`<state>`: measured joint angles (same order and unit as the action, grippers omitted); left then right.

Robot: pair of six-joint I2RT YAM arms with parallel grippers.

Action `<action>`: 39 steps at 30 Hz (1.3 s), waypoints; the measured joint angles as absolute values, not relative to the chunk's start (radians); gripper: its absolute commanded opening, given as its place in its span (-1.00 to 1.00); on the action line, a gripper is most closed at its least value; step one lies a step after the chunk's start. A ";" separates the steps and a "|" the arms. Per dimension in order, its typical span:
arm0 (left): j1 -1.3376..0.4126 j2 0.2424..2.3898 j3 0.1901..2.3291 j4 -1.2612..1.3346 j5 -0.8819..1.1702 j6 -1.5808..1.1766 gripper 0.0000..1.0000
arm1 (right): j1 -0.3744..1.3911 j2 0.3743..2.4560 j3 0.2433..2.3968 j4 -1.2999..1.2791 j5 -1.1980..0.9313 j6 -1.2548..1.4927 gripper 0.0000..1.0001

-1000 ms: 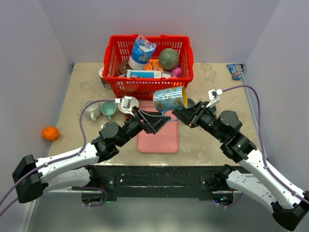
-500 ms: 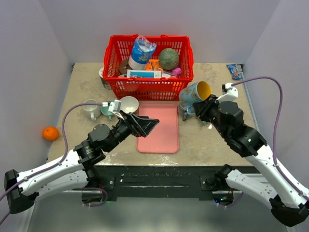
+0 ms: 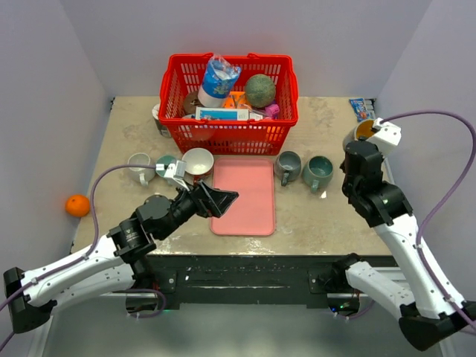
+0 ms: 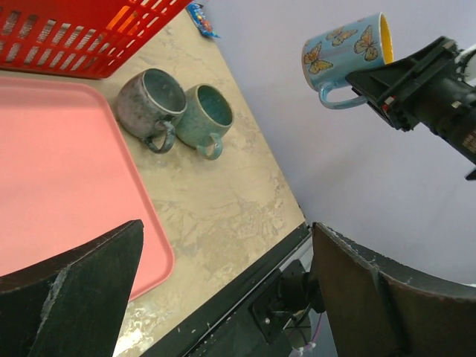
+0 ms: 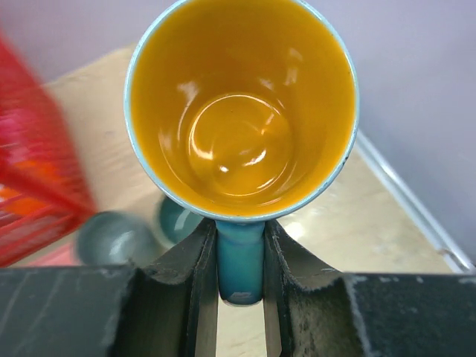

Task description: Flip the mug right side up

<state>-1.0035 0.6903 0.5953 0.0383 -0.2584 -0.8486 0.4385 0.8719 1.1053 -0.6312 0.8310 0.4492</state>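
Though aloft, mug [image 5: 242, 111] within right tool [image 5: 240, 249].

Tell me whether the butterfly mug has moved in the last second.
Yes. Clamped by its handle in the right gripper, the butterfly mug went rightward, from just in front of the red basket to the right edge of the table.

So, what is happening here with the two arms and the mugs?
The right gripper is shut on the handle of the blue butterfly-patterned mug, holding it in the air over the right side of the beige table. Its orange inside faces up, so it looks about right side up but not yet set down. The left gripper hovers open and empty by the flat pink tray.
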 measured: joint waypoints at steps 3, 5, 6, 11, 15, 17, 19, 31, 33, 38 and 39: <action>-1.004 0.656 0.595 -0.012 -0.266 -0.849 0.99 | 0.286 0.899 1.046 -0.617 0.804 0.441 -1.00; -1.003 0.633 0.595 -0.044 -0.271 -0.849 0.99 | 0.219 0.928 1.015 -0.634 0.801 0.450 -1.00; -1.003 0.624 0.595 -0.051 -0.273 -0.849 0.99 | 0.195 0.945 1.006 -0.643 0.796 0.457 -1.00; -1.003 0.590 0.593 -0.100 -0.287 -0.850 0.99 | 0.124 1.005 0.934 -0.615 0.723 0.512 -1.00; -1.003 0.583 0.593 -0.128 -0.293 -0.850 0.99 | 0.115 1.021 0.840 -0.556 0.663 0.547 -1.00; -1.003 0.577 0.593 -0.142 -0.293 -0.850 0.99 | 0.112 1.027 0.787 -0.519 0.628 0.564 -1.00; -1.003 0.568 0.593 -0.153 -0.293 -0.851 0.99 | 0.112 1.043 0.753 -0.502 0.607 0.577 -1.00; -1.003 0.523 0.591 -0.176 -0.296 -0.853 0.99 | 0.110 1.108 0.669 -0.326 0.598 0.583 -1.00; -1.003 0.523 0.591 -0.185 -0.297 -0.853 0.99 | 0.110 1.131 0.654 -0.300 0.598 0.585 -1.00; -1.003 0.520 0.591 -0.215 -0.305 -0.853 0.99 | 0.109 1.172 0.632 -0.290 0.599 0.595 -0.65; -1.003 0.518 0.591 -0.220 -0.307 -0.853 0.99 | 0.109 1.174 0.632 -0.284 0.599 0.595 -0.50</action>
